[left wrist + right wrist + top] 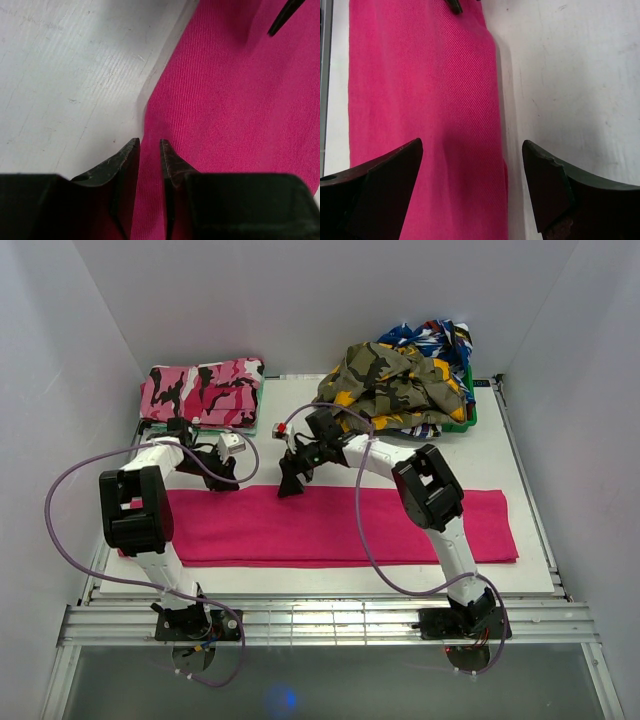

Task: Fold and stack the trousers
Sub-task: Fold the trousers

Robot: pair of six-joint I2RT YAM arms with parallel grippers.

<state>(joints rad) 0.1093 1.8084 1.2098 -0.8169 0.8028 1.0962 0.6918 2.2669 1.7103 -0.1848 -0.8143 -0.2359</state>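
Left gripper (148, 141) nearly closed on trousers (240, 100) edge; I couldn't tell if it pinched. My right gripper (472, 144) gaped wide, empty.

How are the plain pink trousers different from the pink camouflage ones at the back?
The pink trousers are one plain bright colour; the camouflage pair has pink, black and white patches. The pink trousers lie spread in a long flat strip across the table; the camouflage pair is folded into a small bundle at the back left. Both are soft cloth with pink in them.
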